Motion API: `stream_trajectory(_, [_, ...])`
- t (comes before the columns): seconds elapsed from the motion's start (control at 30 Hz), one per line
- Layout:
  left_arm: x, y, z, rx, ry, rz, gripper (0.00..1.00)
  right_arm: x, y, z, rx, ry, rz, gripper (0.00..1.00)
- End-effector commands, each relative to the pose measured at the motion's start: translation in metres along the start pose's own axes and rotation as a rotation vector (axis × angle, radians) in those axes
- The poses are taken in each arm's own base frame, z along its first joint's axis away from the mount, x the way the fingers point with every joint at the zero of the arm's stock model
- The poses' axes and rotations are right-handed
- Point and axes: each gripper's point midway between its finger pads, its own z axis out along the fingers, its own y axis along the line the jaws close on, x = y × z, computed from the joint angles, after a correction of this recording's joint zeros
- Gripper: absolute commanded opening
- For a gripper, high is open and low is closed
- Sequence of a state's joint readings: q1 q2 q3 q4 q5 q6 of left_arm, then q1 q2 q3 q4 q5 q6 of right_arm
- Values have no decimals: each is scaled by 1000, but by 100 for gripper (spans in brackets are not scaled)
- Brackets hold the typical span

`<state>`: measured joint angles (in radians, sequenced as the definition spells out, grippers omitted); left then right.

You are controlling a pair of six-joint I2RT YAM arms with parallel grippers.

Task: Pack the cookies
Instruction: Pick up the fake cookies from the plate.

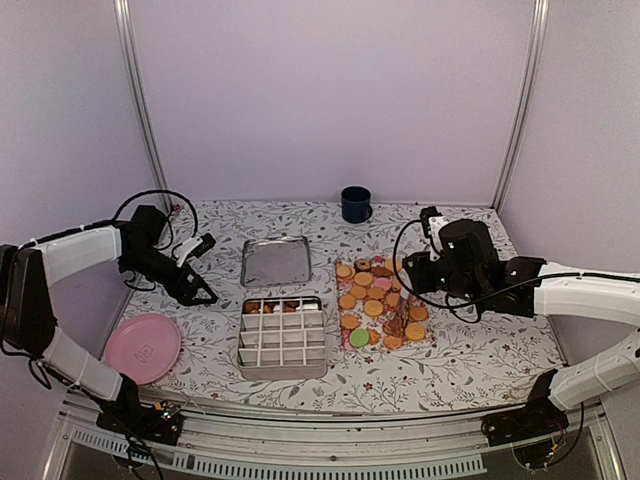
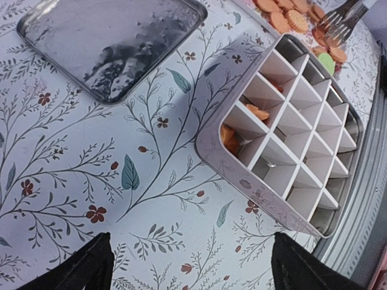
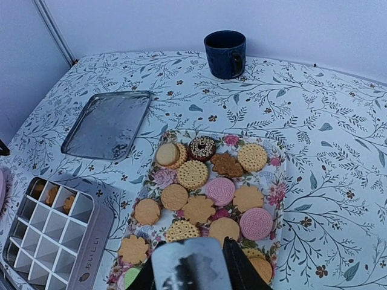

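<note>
Most cookies (image 1: 378, 300) sit on a tray (image 3: 275, 181) just right of the divided tin (image 1: 282, 371), a few already in its far cells, so the right gripper (image 3: 192, 272) clamps a metal utensil (image 2: 341, 18) over them, probably to lift one, while the left gripper (image 2: 193, 261) hovers open left of the tin.

Small print on divided tin's (image 3: 91, 254) side, unreadable.

Left of the grey divided metal tin (image 1: 282, 372), the left gripper (image 1: 200, 290) hung with jaws spread wide. Right of it, the right gripper (image 3: 193, 275) pinched a silver metal utensil (image 3: 187, 263) between its 2 fingers (image 3: 240, 273).
</note>
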<state>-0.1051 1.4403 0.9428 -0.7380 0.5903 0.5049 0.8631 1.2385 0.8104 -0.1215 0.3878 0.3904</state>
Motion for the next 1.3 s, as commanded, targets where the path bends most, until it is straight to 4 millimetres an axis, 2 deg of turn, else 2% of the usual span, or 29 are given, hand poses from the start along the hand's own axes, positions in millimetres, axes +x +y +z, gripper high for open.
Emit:
stream_trajectory(0.0, [-4, -2, 0, -2, -8, 22, 91, -3, 0, 5, 18, -2, -10, 31])
stream_trajectory(0.2, [-5, -2, -1, -5, -11, 23, 91, -30, 8, 7, 20, -61, -61, 32])
stream_trajectory(0.27, [-4, -1, -1, -6, -10, 20, 91, -33, 12, 11, 18, -63, -85, 32])
stream_trajectory(0.53, [-4, 0, -2, -17, -9, 30, 91, -19, 19, 21, -12, -29, -100, 30])
stream_trajectory(0.73, [-5, 0, -2, -16, -9, 31, 91, -5, 25, 18, -17, -1, -114, 30])
stream_trajectory(0.93, [-6, 0, -2, -17, -11, 30, 91, 7, 23, 8, -8, 17, -103, 30])
stream_trajectory(1.03, [-7, 0, -3, -15, -12, 29, 91, 5, 21, 2, -11, 4, -84, 30])
stream_trajectory(1.27, [-11, 0, -6, -17, -16, 29, 91, -20, 22, -14, -19, -64, -73, 31])
